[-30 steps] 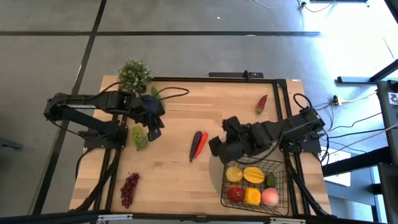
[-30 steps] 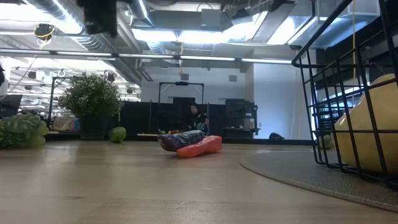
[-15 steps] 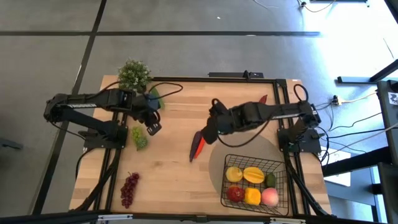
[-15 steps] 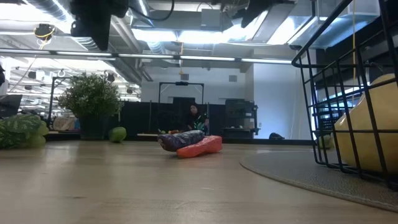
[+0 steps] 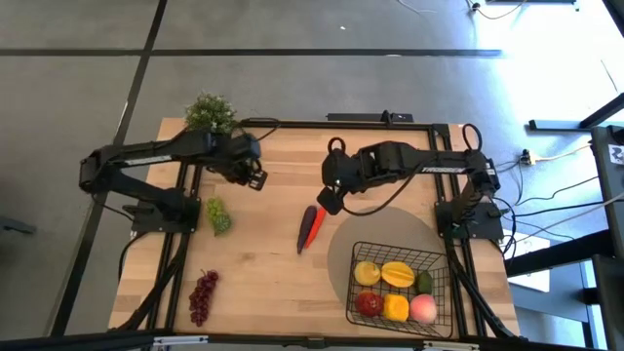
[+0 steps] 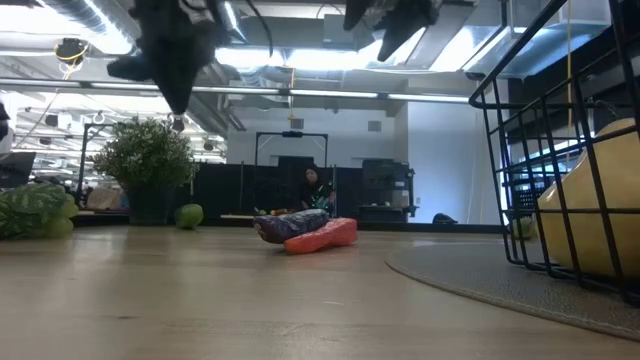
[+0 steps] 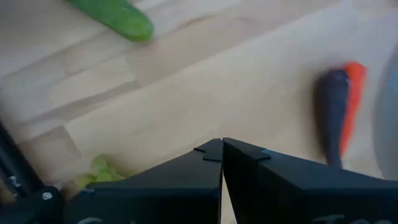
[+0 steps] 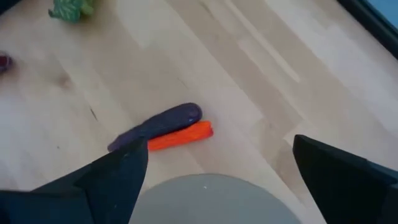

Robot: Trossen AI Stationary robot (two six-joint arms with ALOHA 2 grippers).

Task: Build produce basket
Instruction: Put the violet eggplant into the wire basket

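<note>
Both arms reach in over the desk's middle.
The right gripper [image 5: 330, 200], fingers spread, hangs above the carrots [image 5: 311, 226]; the left gripper [image 5: 255, 179] is pressed together. The basket [image 5: 398, 283] of fruit sits at the front right corner.

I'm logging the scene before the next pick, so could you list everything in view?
Basket: one, black wire, table's near right corner, holding six yellow, red, pink and green pieces.
Purple and orange pieces: two, side by side, mid-table.
Green grapes: one bunch, left side.
Purple grapes: one bunch, near left.
Red chili: one, far right.
Cucumber: one, green, far left.
Potted plant: one, green, far-left corner.
Left hand: shut, raised above the table.
Right hand: open, above the purple and orange pair.
</note>
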